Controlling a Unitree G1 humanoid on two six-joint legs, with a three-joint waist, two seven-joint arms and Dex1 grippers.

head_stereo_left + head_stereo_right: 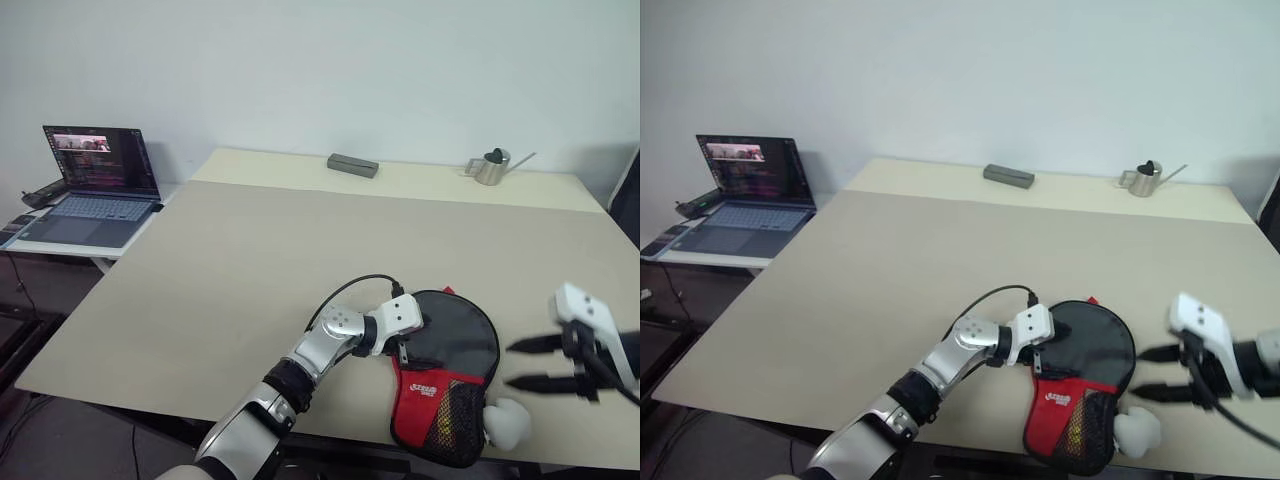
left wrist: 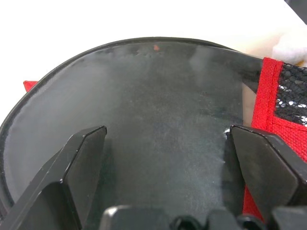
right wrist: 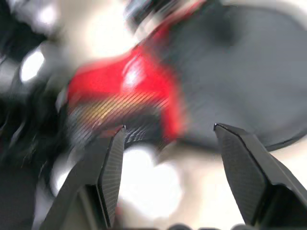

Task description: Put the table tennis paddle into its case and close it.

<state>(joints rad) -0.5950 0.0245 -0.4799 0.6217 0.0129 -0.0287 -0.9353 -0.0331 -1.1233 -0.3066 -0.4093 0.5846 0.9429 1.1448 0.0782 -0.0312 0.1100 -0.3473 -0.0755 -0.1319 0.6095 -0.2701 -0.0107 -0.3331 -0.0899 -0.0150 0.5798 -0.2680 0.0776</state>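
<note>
The case (image 1: 445, 385) lies flat near the table's front edge, with its black fabric on top and its red panel and mesh pocket (image 2: 292, 91) toward me. My left gripper (image 1: 410, 335) rests over the case's left edge. It is open, and the fingers (image 2: 79, 163) straddle the black surface. My right gripper (image 1: 510, 365) hovers just right of the case, above the table. It is also open and points left at the case. The table tennis paddle is hidden.
A white rounded object (image 1: 505, 422) sits at the table's front edge beside the case's mesh corner. At the far edge stand a grey box (image 1: 352, 165) and a metal watering can (image 1: 490, 166). An open laptop (image 1: 95, 185) is on a side table at the left.
</note>
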